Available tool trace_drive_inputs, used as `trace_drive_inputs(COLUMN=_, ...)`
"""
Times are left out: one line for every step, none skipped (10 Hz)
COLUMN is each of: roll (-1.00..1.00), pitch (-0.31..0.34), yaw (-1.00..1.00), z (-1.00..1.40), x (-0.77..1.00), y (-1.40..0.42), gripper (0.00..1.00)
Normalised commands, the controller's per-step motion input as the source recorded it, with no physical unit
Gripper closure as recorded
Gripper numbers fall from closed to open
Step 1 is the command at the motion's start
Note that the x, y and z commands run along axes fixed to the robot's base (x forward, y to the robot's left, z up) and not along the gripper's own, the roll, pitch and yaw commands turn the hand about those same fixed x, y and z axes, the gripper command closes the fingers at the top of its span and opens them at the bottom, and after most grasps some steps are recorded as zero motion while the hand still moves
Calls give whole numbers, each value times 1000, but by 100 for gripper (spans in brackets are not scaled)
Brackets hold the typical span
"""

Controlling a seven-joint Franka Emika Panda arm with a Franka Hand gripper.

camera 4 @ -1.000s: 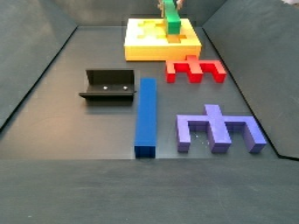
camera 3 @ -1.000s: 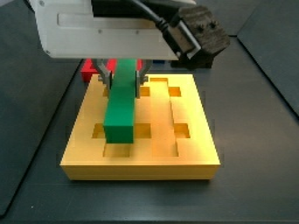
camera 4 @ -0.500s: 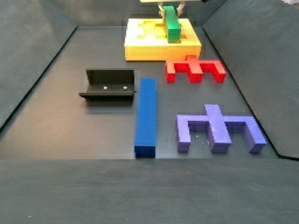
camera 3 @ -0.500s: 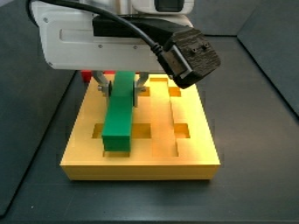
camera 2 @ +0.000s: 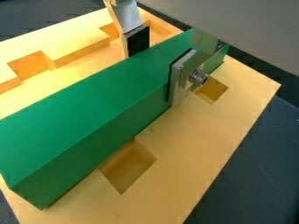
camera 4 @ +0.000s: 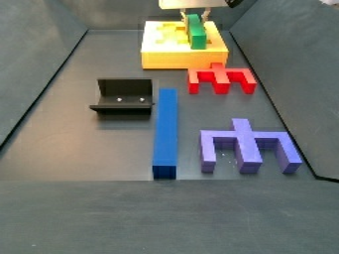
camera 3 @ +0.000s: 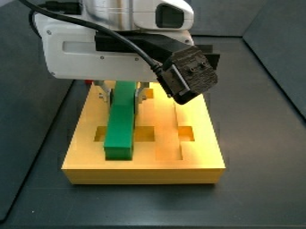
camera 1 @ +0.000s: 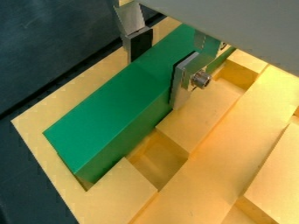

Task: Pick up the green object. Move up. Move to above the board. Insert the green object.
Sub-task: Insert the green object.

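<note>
Over the board [camera 3: 143,161], I have the green bar [camera 3: 122,125] lying along a groove, low against the slab. Pick, lift and move look done; I judge only the final seating and release remain. Gripper [camera 2: 158,61] is clamped on the bar's sides, pads flat against it in both wrist views. Can't confirm it's fully seated.

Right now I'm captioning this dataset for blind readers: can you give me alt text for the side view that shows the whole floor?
At the far end, the gripper holds the green object lengthwise on the yellow-orange board. Nearer lie a red notched block, a dark fixture, a long blue bar and a purple-blue forked block.
</note>
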Motion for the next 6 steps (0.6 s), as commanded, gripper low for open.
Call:
trace_drive_inputs(roll=16, pitch=-57, yaw=0, z=-269, x=0, y=-231, gripper=100)
trace_drive_inputs(roll=-27, pitch=-80, yaw=0, z=-291, x=0, y=-206, gripper=100)
trace_drive_inputs(roll=0, pitch=-59, yaw=0, z=-309, x=0, y=-83, gripper=100)
trace_drive_inputs(roll=-37, pitch=-49, yaw=0, z=-369, x=0, y=0, gripper=100)
trace_drive_inputs(roll=-116, pitch=-26, yaw=0, z=-277, x=0, y=0, gripper=100)
trace_drive_inputs(roll=0, pitch=0, yaw=0, z=0, x=0, y=0, gripper=100)
